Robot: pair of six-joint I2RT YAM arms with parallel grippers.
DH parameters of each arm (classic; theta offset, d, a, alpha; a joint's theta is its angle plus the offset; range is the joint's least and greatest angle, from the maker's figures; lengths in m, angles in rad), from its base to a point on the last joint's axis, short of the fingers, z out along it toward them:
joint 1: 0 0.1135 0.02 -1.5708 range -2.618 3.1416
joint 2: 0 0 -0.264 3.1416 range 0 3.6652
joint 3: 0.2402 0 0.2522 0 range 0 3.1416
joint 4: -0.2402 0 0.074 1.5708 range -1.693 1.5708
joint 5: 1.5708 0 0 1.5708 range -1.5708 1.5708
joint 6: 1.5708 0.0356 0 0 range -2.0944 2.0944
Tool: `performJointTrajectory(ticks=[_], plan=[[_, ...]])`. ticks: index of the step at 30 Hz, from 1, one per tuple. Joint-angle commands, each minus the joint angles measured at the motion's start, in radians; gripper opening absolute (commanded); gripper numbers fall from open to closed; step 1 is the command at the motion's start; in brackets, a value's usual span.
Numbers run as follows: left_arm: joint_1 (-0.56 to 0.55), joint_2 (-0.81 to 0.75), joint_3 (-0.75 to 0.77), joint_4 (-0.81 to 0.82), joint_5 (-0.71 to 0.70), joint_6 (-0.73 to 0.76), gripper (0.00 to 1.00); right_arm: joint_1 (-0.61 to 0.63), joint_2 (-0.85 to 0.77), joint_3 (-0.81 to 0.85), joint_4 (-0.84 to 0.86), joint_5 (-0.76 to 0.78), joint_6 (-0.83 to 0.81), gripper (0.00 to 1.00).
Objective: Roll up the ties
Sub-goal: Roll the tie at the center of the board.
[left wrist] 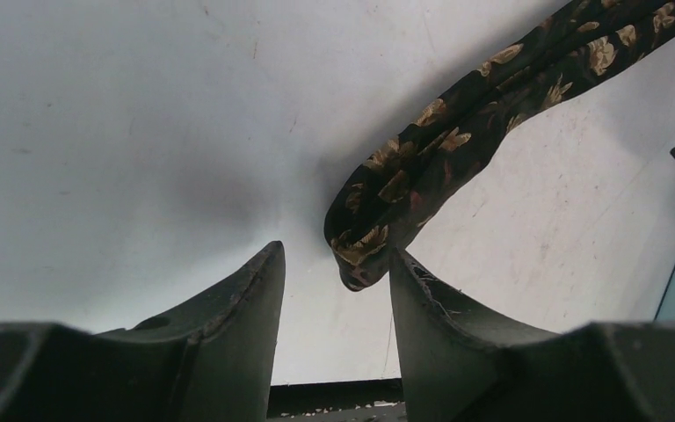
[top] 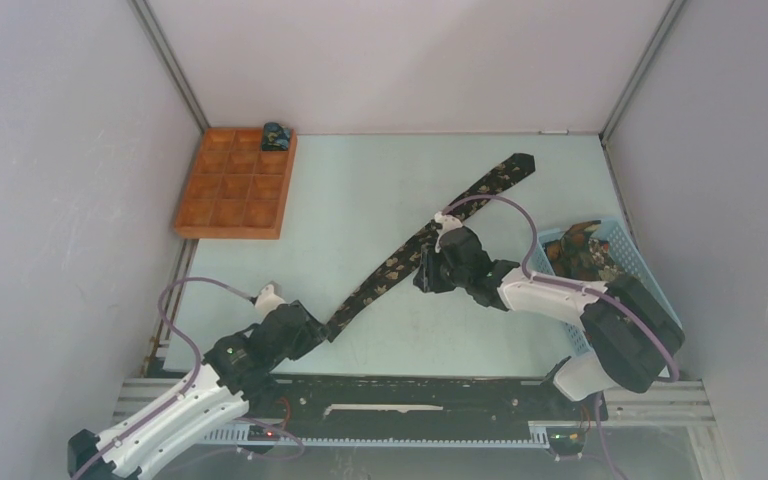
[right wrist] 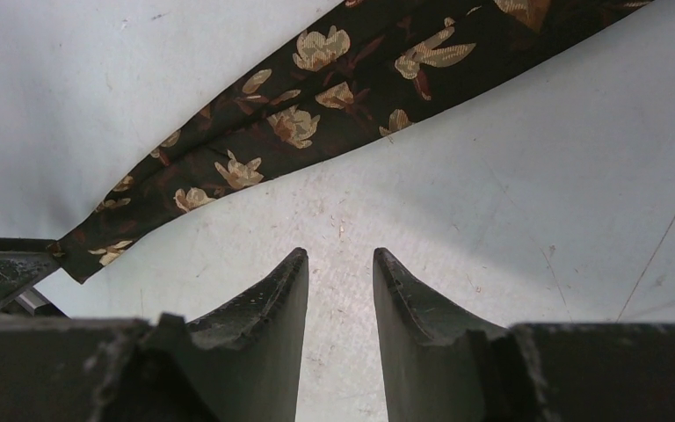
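A long black tie with tan leaves lies flat and diagonal across the table, its wide end far right and its narrow end near left. My left gripper is at the narrow end. In the left wrist view that end is curled up off the table, resting against the right fingertip, and the left gripper is open with a clear gap. My right gripper sits beside the tie's middle. It is open and empty over bare table, with the tie just beyond its tips.
An orange compartment tray stands at the far left with a small dark rolled bundle in its back right cell. A blue mesh basket at the right holds more patterned fabric. Grey walls close in three sides.
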Motion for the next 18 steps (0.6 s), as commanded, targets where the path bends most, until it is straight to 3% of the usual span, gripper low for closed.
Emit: performJointTrajectory(ticks=[1, 11, 18], plan=[[-0.005, 0.004, -0.01, 0.068, -0.006, -0.015, 0.53, -0.003, 0.014, 0.005, 0.05, -0.017, 0.0, 0.36], [-0.007, 0.029, -0.069, 0.158, -0.014, -0.032, 0.46, -0.003, 0.021, 0.004, 0.047, -0.019, -0.005, 0.36], [-0.007, 0.048, -0.077, 0.193, -0.023, -0.026, 0.28, 0.001, 0.028, 0.005, 0.053, -0.029, -0.006, 0.36]])
